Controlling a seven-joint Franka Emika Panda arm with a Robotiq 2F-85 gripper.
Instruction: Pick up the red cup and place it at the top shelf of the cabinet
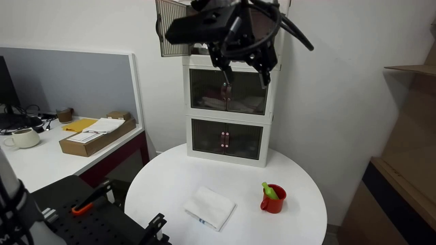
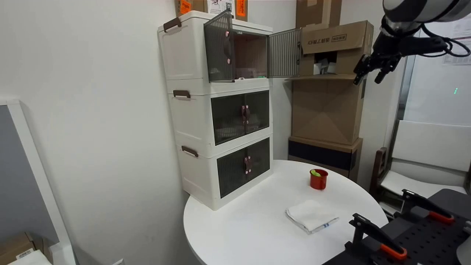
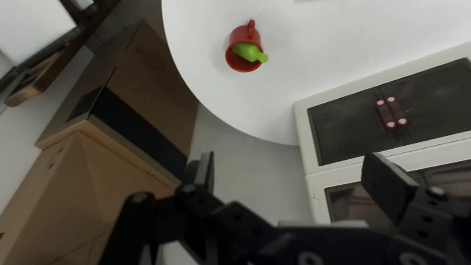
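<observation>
- Table [image 1: 245, 190], round and white, directly beneath the cabinet [image 2: 195, 121] and spreading out ahead of its front.
- Red cup [image 1: 275, 204] upright on the table, ahead of the cabinet and apart from it, toward its right-hand side in both exterior views; lime-green piece [image 3: 250, 51] leaning inside, tip poking past the rim.
- Folded white cloth [image 1: 209, 207], blue stripes along one edge, flat on the table ahead of the cabinet.
- Top shelf [image 2: 244, 51] of the cabinet with doors [image 2: 285, 53] standing wide; two dark glass-fronted compartments [image 1: 243, 141] closed below.
- Gripper [image 2: 368, 78] high above table level, apart from the cabinet; fingers [image 3: 386, 187] spread wide, released.
- Behind the cabinet, pale wall [image 2: 110, 129]; over its top, carton [image 2: 198, 5] with orange labels.
- To the cabinet's right, in both exterior views, stacked cardboard boxes [image 2: 325, 110], one with a dark band; farther right in an exterior view, chair [image 2: 423, 186] with a white seat.
- To the cabinet's left in an exterior view, white desk [image 1: 41, 170] with grey panel [image 1: 71, 78], partly visible dark monitor [image 1: 6, 85], cream mug [image 1: 25, 139], brown cup [image 1: 64, 116], yellow envelope [image 1: 76, 125] and long cardboard box [image 1: 109, 138], white items [image 1: 104, 126] on top, paper or cloth unclear.
- Across the table from the cabinet, black perforated platform [image 1: 98, 223] with orange-handled clamps [image 2: 394, 252].
</observation>
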